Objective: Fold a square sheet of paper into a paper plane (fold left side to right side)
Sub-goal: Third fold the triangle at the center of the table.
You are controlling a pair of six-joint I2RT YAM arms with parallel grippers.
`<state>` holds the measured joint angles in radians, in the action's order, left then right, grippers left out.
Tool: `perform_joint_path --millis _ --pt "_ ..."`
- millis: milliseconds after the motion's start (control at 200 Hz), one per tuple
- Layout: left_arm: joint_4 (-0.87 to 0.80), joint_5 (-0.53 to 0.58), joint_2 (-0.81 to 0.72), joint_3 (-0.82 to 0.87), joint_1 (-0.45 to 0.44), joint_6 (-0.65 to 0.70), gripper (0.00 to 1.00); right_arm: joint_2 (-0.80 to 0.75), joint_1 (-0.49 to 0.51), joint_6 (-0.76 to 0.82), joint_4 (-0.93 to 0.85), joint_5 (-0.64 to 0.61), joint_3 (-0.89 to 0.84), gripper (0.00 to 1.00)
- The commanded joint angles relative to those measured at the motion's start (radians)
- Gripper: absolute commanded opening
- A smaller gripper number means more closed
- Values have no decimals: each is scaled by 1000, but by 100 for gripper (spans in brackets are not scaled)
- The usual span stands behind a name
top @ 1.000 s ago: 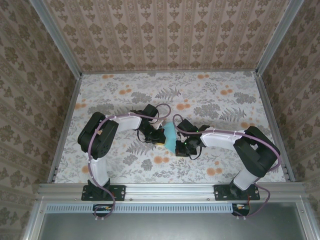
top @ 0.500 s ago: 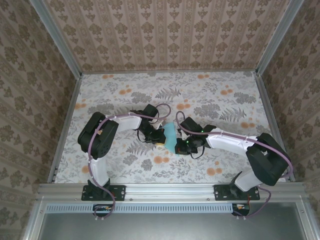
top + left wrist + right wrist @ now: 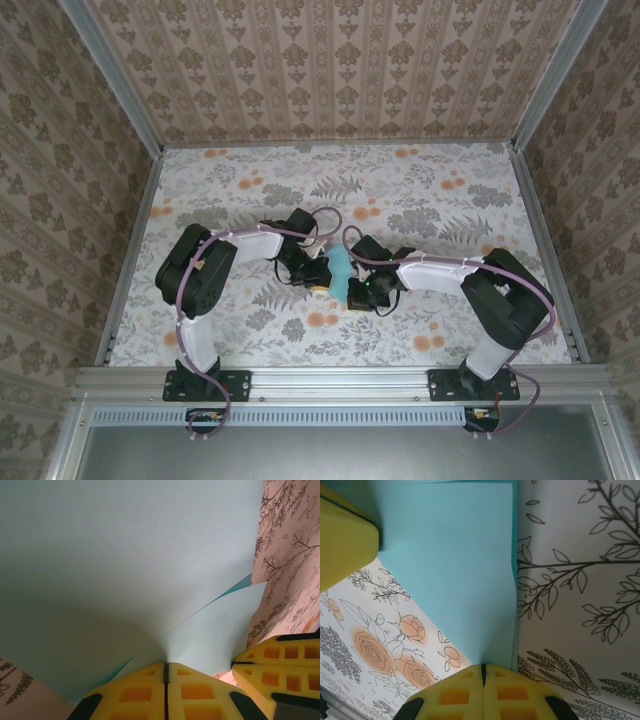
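Right gripper (image 3: 358, 292) closer to left gripper (image 3: 318, 280), both pinching sheet (image 3: 340, 268) on floral table (image 3: 420, 190).

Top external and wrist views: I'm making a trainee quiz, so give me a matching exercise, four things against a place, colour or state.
1 left gripper
2 right gripper
3 sheet of paper
4 table

a floral print
b light blue
c shut on the paper's right side
d shut on the paper's left side

Pairs: 1-d; 2-c; 3-b; 4-a
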<state>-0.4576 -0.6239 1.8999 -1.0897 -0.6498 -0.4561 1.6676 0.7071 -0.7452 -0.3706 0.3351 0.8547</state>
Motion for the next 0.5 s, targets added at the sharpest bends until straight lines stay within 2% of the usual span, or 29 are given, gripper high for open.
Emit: perform_joint_path --millis 0,235,495 --pt "-50 91 -51 -10 -1 13 9 38 -5 -10 -77 -55 0 2" --pt "-53 15 -136 -30 -23 67 8 59 -6 4 -92 -64 -7 0" --pt "-58 -56 -108 -37 -69 90 7 64 -6 7 -83 -56 -2 0"
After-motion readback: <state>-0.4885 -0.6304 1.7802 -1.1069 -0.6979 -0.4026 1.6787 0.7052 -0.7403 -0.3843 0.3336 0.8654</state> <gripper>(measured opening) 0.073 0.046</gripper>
